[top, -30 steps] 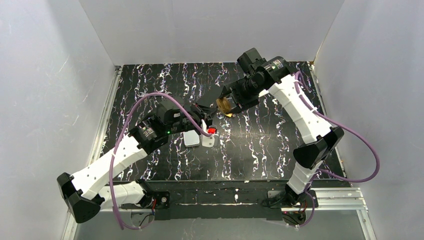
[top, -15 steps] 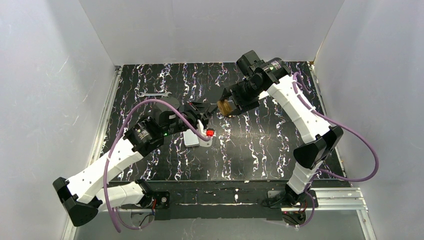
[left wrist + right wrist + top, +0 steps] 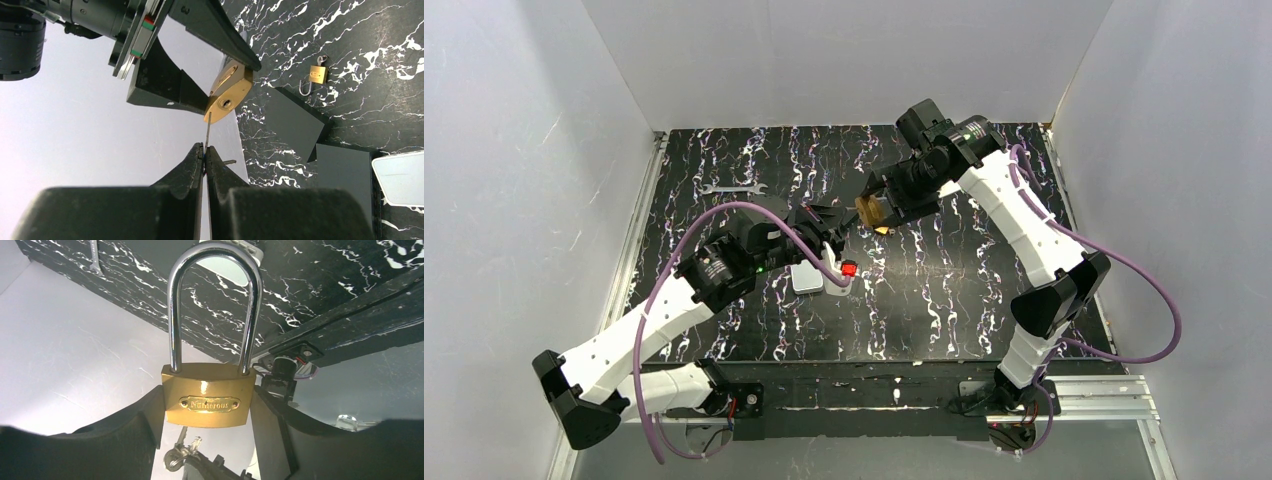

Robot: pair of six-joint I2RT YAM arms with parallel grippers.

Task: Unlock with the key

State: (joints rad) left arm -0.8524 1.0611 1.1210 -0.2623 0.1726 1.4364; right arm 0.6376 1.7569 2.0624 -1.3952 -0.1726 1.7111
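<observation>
Left wrist view shows a rounded brass padlock (image 3: 227,95) held in mid-air above the table, its keyhole face turned toward a thin flat metal key (image 3: 207,131). The key's tip meets that face just beside the slot and, by the look of it, is not yet in it. The right gripper (image 3: 220,82) holds the lock with jaws spread wide and clamped on its two narrow sides. That grip leaves the keyhole face bare and gives the curved chromed steel shackle (image 3: 172,315) room to spring; the right wrist view shows both its legs seated, so the lock is judged locked. The left gripper (image 3: 204,152) has its jaws pressed together on the key, which runs straight out along the fingers' line. A forward push could then drive it in and a roll of the wrist turn it. A small sideways correction toward the slot appears to be the next need; a skewed push risks skating off the brass. On the black white-veined marble-pattern table (image 3: 944,290) below lie a small brass padlock with its shackle open (image 3: 315,77), two dark grey square pads (image 3: 292,122), a white rounded box (image 3: 400,172) and, well apart at the far left, a silver wrench (image 3: 732,187).
</observation>
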